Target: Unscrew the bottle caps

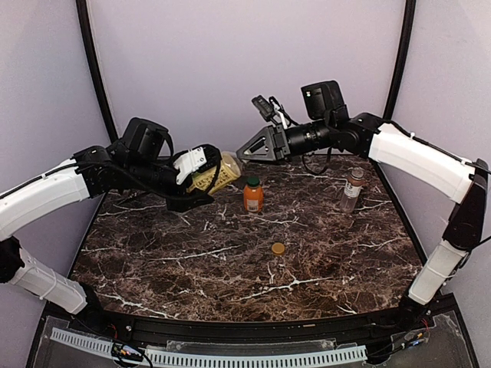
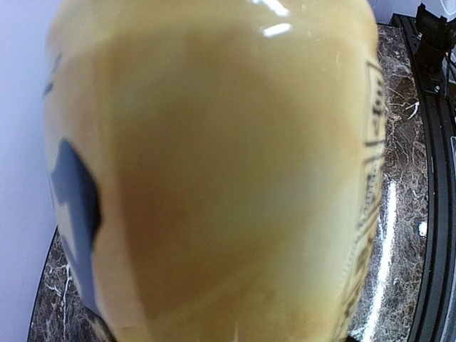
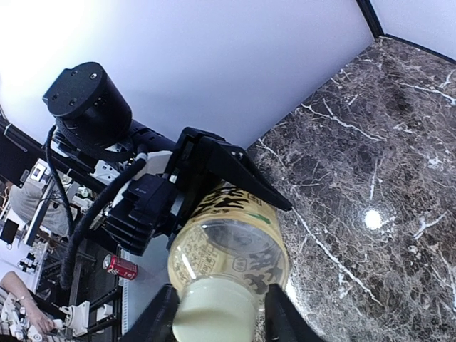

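Observation:
My left gripper (image 1: 201,178) is shut on the slim yellow bottle (image 1: 219,175) and holds it tilted above the table's back left, neck pointing right. The bottle fills the left wrist view (image 2: 214,178), hiding those fingers. In the right wrist view its cream-white cap (image 3: 214,313) sits between my right gripper's (image 3: 219,317) fingers, with a thin gap on one side. My right gripper (image 1: 240,152) is level with the neck. The orange bottle (image 1: 253,197) stands capped in dark green (image 1: 253,182). The clear bottle (image 1: 351,190) stands at the right. A tan-brown cap (image 1: 278,248) lies on the table.
The marble table (image 1: 192,268) is bounded by purple walls behind and at the sides. The orange bottle stands just below and right of the held bottle's neck. The left arm's dark fingers (image 3: 242,174) clamp the bottle body in the right wrist view.

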